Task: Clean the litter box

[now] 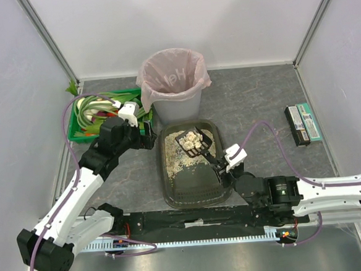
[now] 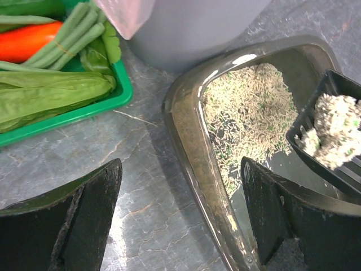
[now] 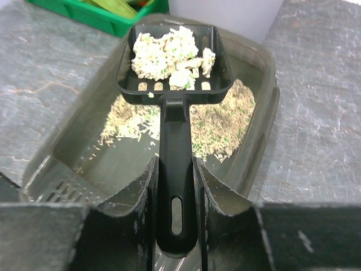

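One litter box (image 1: pixel 190 187) lies lengthwise at the table (image 1: pixel 258 93) centre, just ahead of the arm bases. Its near end is cut off or hidden by fingers in both wrist views. Beige litter (image 3: pixel 220 121) covers only the far half of its floor, and the ridged near half is bare. Above the litter a black scoop (image 3: pixel 174 130) carries pale clumps (image 3: pixel 166 53), its handle clamped in the right gripper (image 3: pixel 175 169) over the tray's near right part. Left gripper (image 2: pixel 179 192): jaws wide apart, both fingers outside the tray's far left rim, holding nothing. Just beyond the tray stands a grey bin (image 1: pixel 178 108) lined with a pink bag (image 1: pixel 173 74), contents not discernible. Green crate (image 1: pixel 73 123), far left, holds vegetables (image 1: pixel 95 110), partly hidden by the left arm.
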Action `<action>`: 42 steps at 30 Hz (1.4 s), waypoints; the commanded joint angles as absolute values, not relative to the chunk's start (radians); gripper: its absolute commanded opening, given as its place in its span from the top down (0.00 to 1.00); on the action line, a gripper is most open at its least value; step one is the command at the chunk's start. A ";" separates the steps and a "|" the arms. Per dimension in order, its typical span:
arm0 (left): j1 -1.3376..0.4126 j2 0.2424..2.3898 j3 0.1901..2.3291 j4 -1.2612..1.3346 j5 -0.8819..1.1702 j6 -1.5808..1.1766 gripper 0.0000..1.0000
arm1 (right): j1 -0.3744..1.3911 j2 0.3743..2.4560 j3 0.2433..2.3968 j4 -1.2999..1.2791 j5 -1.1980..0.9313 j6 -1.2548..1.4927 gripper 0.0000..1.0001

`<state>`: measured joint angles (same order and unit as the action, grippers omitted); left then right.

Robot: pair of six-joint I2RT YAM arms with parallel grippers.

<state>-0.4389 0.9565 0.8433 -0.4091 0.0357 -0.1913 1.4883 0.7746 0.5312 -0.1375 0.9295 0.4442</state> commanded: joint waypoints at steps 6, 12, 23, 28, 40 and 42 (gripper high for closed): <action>-0.404 0.928 0.845 -0.370 0.033 -0.186 0.07 | 1.477 0.750 0.797 -0.282 0.845 0.417 1.00; -0.364 0.936 0.845 -0.356 0.123 -0.212 0.07 | 1.448 0.879 0.981 -0.334 0.854 0.345 1.00; -0.359 0.940 0.841 -0.359 0.121 -0.210 0.09 | 1.197 1.142 1.344 -0.336 0.723 0.201 1.00; -0.360 0.943 0.839 -0.365 0.098 -0.215 0.09 | 0.980 1.296 1.495 -0.360 0.485 0.170 1.00; -0.368 0.933 0.842 -0.370 0.133 -0.195 0.10 | 0.881 1.609 1.867 -0.425 0.581 -0.224 1.00; -0.370 0.922 0.841 -0.373 0.132 -0.193 0.10 | 0.865 1.650 1.897 -0.443 0.581 -0.259 1.00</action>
<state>-0.3664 0.9531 0.8299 -0.3939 0.1158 -0.1936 0.8917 1.6081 1.7966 -0.4454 0.5613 -0.0994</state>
